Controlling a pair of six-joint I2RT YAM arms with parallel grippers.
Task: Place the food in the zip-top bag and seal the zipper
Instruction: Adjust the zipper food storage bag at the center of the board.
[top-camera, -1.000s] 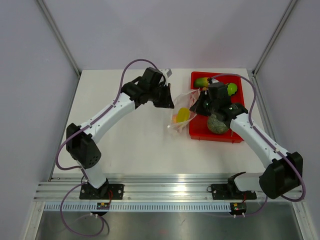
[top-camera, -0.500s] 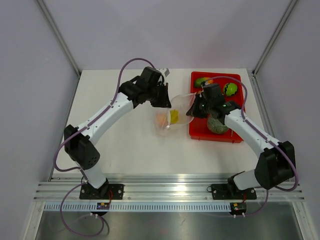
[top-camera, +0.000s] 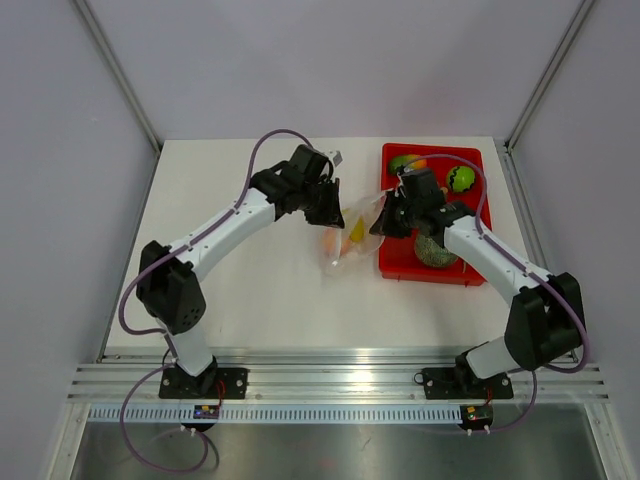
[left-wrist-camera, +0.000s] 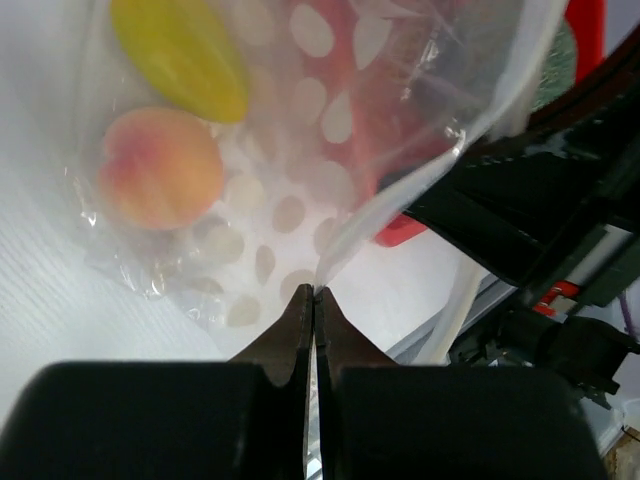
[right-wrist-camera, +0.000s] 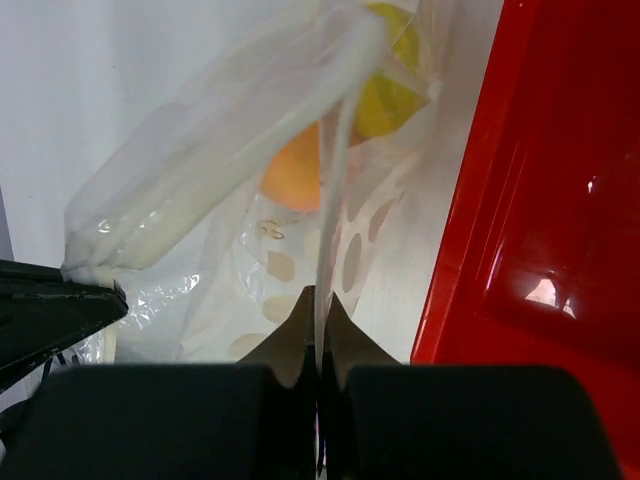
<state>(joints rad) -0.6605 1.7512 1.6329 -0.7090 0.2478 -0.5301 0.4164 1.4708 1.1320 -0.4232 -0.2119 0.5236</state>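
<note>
The clear zip-top bag (top-camera: 352, 232) hangs between my two grippers, just left of the red tray (top-camera: 400, 268). It holds an orange-peach fruit (left-wrist-camera: 160, 170) and a yellow piece (left-wrist-camera: 180, 55). My left gripper (top-camera: 335, 212) is shut on the bag's mouth edge (left-wrist-camera: 314, 292). My right gripper (top-camera: 383, 222) is shut on the opposite edge (right-wrist-camera: 318, 295). The whitish zipper (right-wrist-camera: 200, 150) runs along the mouth toward the left fingers (right-wrist-camera: 50, 310). Both fruits show through the bag in the right wrist view: orange-peach (right-wrist-camera: 295, 175), yellow (right-wrist-camera: 385, 100). The netted melon (top-camera: 435, 250) lies in the tray.
The red tray also holds a green fruit (top-camera: 461, 179) and another green-and-red fruit (top-camera: 405, 163) at its far end. The tray wall (right-wrist-camera: 540, 200) is right beside my right gripper. White table (top-camera: 230, 280) spreads to the left of the bag.
The grippers have drawn closer together and the bag's mouth has narrowed. The bag swung left, then back toward the tray. Both fruits stayed inside.
</note>
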